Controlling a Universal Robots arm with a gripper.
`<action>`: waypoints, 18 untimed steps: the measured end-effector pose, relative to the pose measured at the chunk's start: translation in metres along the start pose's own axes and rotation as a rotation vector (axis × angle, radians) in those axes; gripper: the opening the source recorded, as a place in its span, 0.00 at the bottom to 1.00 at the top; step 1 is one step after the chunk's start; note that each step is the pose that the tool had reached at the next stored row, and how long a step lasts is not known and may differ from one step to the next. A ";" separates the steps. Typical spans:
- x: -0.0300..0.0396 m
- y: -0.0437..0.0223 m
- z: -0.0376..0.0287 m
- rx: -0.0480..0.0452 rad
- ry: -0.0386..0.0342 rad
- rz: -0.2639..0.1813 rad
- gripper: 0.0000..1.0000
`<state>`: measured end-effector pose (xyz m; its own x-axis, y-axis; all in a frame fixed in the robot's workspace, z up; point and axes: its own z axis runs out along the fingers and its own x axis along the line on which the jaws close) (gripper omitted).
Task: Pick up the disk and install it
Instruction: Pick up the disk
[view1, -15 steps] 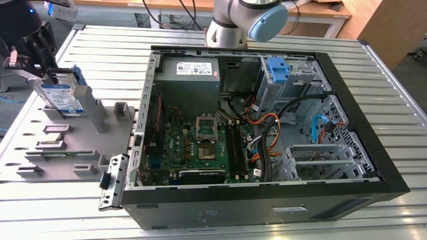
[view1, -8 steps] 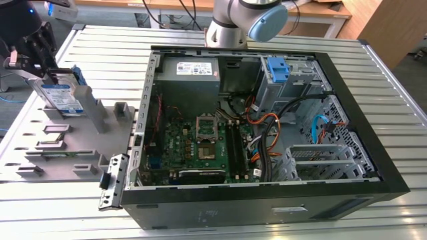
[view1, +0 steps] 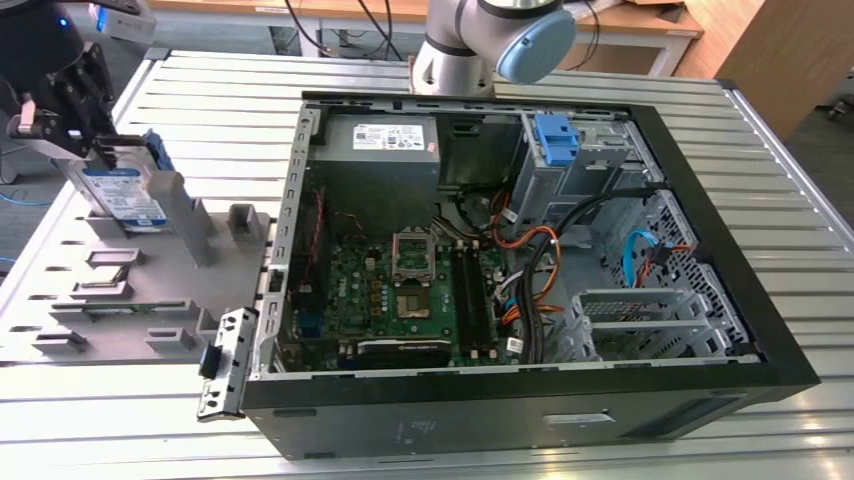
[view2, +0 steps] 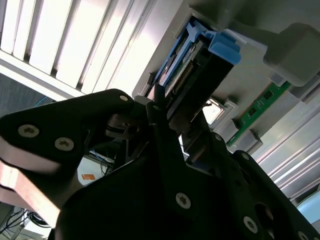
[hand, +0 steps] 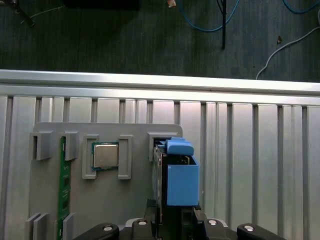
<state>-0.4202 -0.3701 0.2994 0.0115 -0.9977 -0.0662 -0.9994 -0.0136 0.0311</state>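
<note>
Grip matters most with the flat silver metal disk with a white-and-blue label and a blue plastic frame (view1: 123, 195). It stands on its thin edge in a slot of the grey plastic parts tray (view1: 134, 320). The big black metal computer case (view1: 747, 330) lies open just beside the tray. The black claw (view1: 96, 145) is right over that slot of the tray.

In the second wrist view, the claw's two fingers (view2: 157, 112) sit one on each flat side of the disk's top end. They look closed tight on it. The disk's bottom end is down in the tray's slot, so it is not lifted out yet.

I think the disk is hard and stiff and will not bend or squash. It is likely a bit heavy for its size. Its metal sides look smooth, so it could slip if the squeeze is weak. It may break inside if it is bumped or dropped. The flat sides near the top seem the best place to hold. The blue frame is thin plastic and may bend, so it is a poor place to squeeze.
</note>
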 end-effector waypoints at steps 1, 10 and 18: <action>0.0000 0.0000 0.0000 0.0000 0.0000 0.000 0.42; 0.0001 0.0000 0.0009 0.0002 0.0002 0.000 0.42; -0.0004 -0.0003 0.0014 0.0004 -0.0001 0.000 0.42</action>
<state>-0.4199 -0.3696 0.2981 0.0116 -0.9977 -0.0663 -0.9994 -0.0137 0.0307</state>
